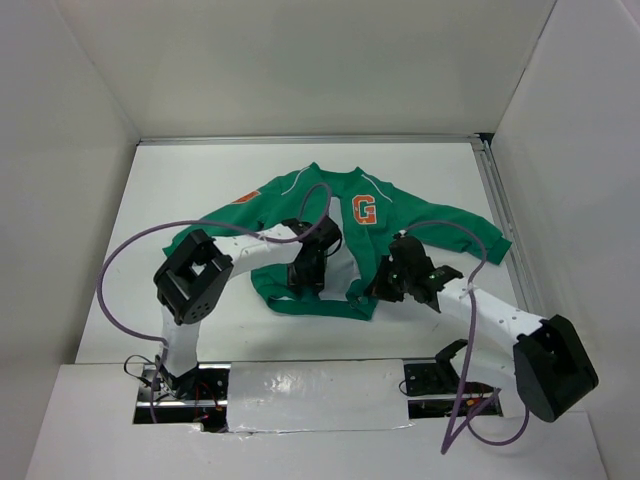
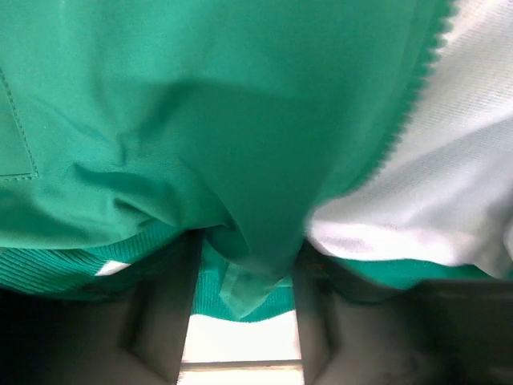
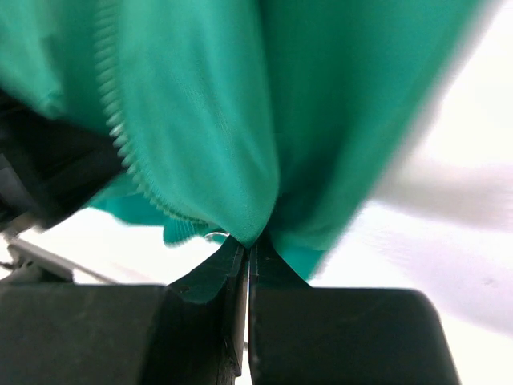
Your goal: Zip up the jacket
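Soft, even light falls from above in the overhead view, so the white bench reads bright and the arms cast only faint shadows. A glossy white cover at the near edge shows patchy glare. The left wrist view is soft-focused: the jacket sits too close to the lens, its white lining is nearly washed out, and the left pincer lies in murky shadow. The right wrist view is smeared: zipper teeth streak, the bench blows out to white, and the right pincer is near-black.

Jacket on table (hem toward near edge)
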Motion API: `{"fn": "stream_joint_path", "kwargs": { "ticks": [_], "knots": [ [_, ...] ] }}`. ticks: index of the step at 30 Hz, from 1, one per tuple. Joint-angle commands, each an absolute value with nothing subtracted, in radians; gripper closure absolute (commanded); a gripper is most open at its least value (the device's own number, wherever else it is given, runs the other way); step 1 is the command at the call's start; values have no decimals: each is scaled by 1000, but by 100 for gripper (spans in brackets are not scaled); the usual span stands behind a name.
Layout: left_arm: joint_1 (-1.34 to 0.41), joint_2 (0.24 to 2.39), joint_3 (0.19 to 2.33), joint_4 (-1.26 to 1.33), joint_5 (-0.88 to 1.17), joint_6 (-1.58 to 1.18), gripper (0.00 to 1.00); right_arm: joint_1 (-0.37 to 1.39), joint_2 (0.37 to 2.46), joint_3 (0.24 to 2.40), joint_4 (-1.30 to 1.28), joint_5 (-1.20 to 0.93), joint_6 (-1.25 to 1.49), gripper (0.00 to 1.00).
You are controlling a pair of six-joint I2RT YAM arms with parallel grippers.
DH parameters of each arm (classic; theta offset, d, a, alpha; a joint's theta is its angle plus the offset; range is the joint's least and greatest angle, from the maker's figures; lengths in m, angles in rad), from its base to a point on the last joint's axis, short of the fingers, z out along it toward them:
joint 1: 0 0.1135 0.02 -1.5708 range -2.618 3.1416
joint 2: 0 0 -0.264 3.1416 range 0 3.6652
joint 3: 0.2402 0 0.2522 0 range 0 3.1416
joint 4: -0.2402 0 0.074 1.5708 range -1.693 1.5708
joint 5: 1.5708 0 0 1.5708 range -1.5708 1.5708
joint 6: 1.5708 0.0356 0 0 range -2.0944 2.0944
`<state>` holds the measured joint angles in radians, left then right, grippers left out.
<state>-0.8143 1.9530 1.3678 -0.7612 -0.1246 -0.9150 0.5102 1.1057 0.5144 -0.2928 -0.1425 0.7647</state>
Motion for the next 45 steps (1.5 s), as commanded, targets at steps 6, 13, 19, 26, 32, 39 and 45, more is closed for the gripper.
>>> {"fn": "stream_joint_path", "kwargs": {
  "ticks": [6,13,19,26,32,39,45],
  "knots": [
    [-775,1766,1272,-661,-14,-821,71,453,1258,499,-232,-107,782,100],
    [-738,1651,1261,-653,23,-770,83,411,1357,541,-301,-52,818,100],
    [-680,1568,1206,-655,29,-749,72,339,1377,535,-325,-69,808,100],
    [-638,1540,1175,-634,67,-723,62,324,1384,540,-342,-57,802,100],
    [-637,1551,1147,-589,133,-678,84,356,1347,538,-279,-107,765,100],
    [-640,1554,1072,-459,320,-580,100,426,1214,561,-238,-201,671,100],
    [-664,1537,1066,-365,416,-624,100,489,1089,614,-222,-311,646,100]
  ]
}}
